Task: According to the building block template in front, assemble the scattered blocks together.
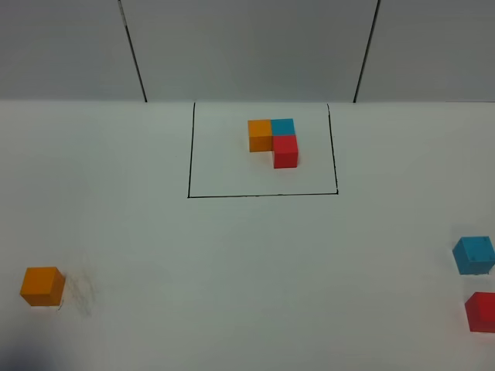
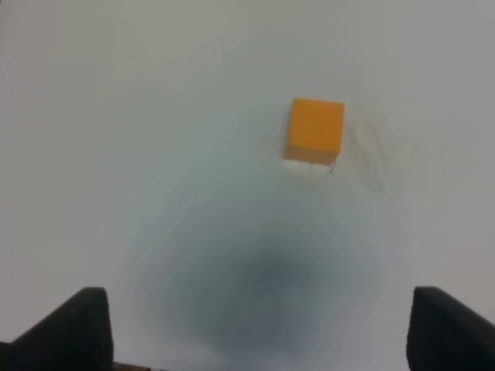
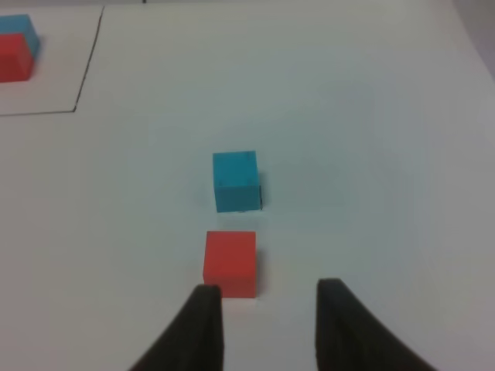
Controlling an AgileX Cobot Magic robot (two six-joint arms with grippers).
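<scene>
**While all three loose cubes lie apart, your grabs are what can go wrong**

Nothing is assembled yet. The orange cube (image 1: 42,285) sits alone at the left of the table (image 1: 232,270), and the blue cube (image 1: 473,255) and red cube (image 1: 481,311) lie close together at the far right. All three are well away from the building block template (image 1: 273,139) in its black frame (image 1: 263,195).

Your left gripper (image 2: 261,301) has its jaws spread wide and empty. The orange cube lies well ahead of it, off the midline and slightly turned. If you close from this line, I'd expect one finger to shove or twist the cube rather than pinch it.

Your right gripper (image 3: 267,286) shows only a narrow, empty gap. The red cube lies just in front of one finger, not between the two. Descend like this and that finger likely lands on the cube, or pushes it into the blue cube just beyond.

Neither arm appears in the overhead view, so you cannot judge their height. The red cube is cut by that view's edge. The left wrist picture is soft, with a dark shadow (image 2: 271,286) on the table. Whether the grey smudges (image 1: 81,294) beside the orange cube are scuffs, you cannot tell.
</scene>
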